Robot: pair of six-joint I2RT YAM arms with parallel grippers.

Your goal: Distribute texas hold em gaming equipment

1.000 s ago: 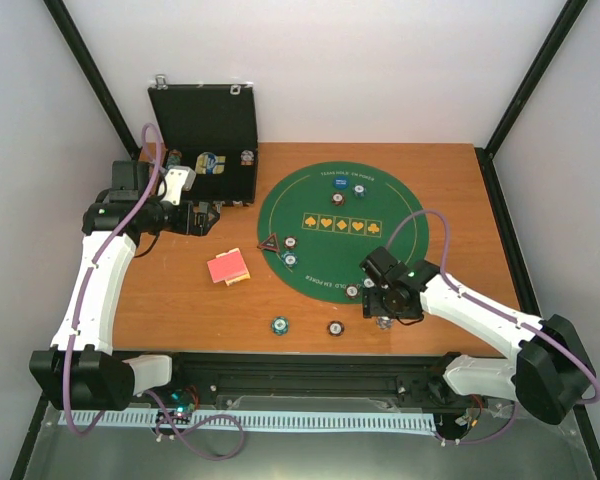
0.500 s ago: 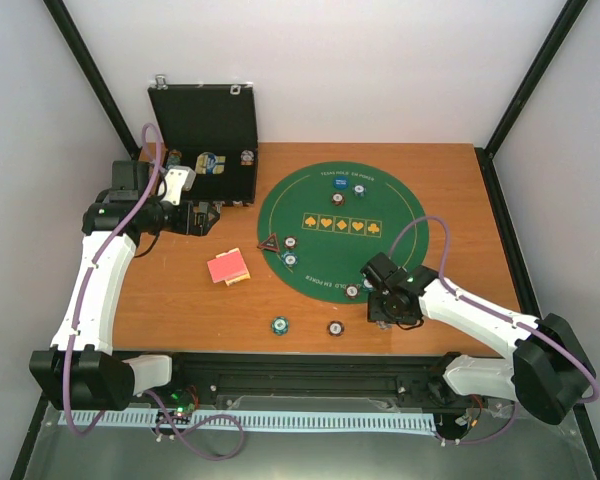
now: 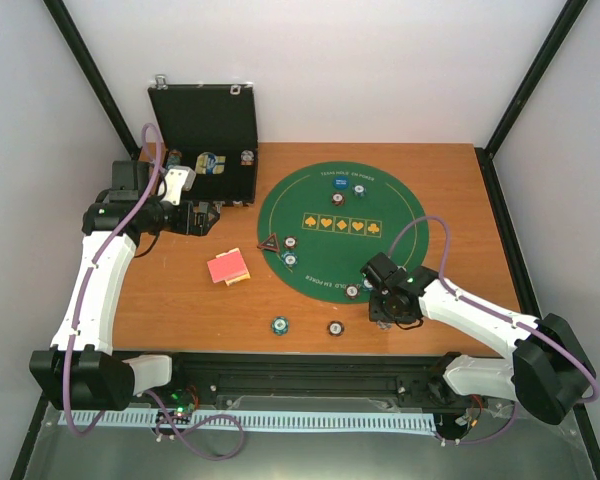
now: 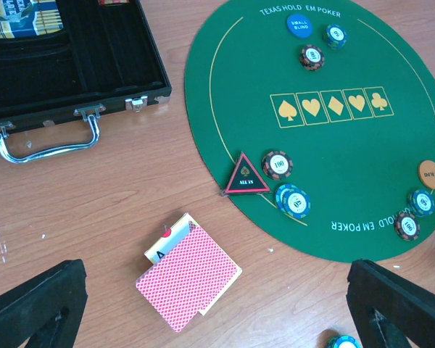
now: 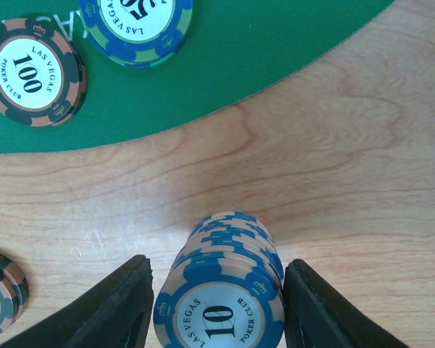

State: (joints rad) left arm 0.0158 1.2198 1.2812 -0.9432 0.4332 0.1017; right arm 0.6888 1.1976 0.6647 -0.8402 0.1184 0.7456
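Poker chips [image 5: 221, 290], blue and white and marked ten, stand in one neat stack on the wood table [image 5: 362, 145], just off the edge of the green mat [image 5: 225, 72]; I think they sit there because they belong at a player's spot and have not been dealt out yet; a brown chip [image 5: 32, 72] and a blue chip [image 5: 138, 22] lie flat side by side just inside the mat's edge, like a spot that is done. My right gripper [image 5: 217, 262] is down low around the stack, so I can take all the chips at once and not just the top one; my fingers [image 5: 116, 312] stand one on each side, drawn in narrow, right up against the stack; I cannot tell if they squeeze it or only sit beside it; the stack is in the middle between them, upright, not tipped. My left gripper [image 4: 216, 270] hangs high with its fingers spread wide and holds nothing; I guess it is out of the way on purpose; under it lie the red-backed cards [image 4: 188, 281] on the wood, between the black case [image 4: 72, 80] and the mat, near the triangle marker [image 4: 246, 174] on the mat's edge.
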